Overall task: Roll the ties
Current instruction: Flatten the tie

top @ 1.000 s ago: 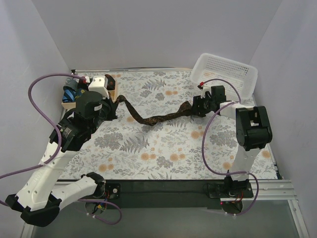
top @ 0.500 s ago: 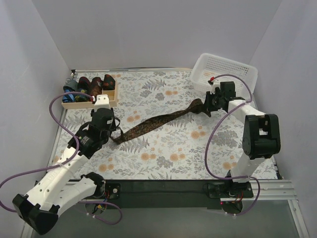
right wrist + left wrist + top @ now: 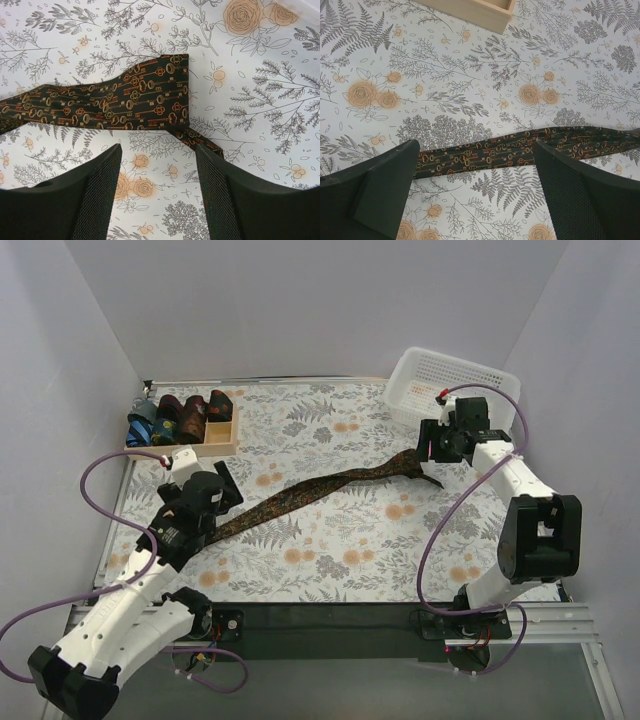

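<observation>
the surface (image 3: 340, 540) is a pale cloth printed with grey ferns and orange roses, closed in by plain white walls (image 3: 300, 310) at the left, the far side and the right (the near edge is a dark rail (image 3: 330, 625) where my bases sit). in the far left corner a shallow wooden tray (image 3: 222, 448) holds rolled ties (image 3: 190, 415). in the far right corner stands a white mesh basket (image 3: 455, 375), near my right jaws. open cloth lies on both sides of the one loose thing, a dark necktie (image 3: 320, 486) with an orange key print, stretched flat in a long diagonal from near left to far right.

my left jaws stand wide apart over its narrow stretch (image 3: 485, 155), which runs across the gap and passes beneath both fingers (image 3: 385, 192); i cannot tell whether they touch it. my right jaws are about half open and hold nothing. in the right wrist view the broad end (image 3: 145, 102) lies just ahead of the gap, and a small dark strip (image 3: 202, 141) pokes out from under it beside the right-hand finger (image 3: 235, 200).
</observation>
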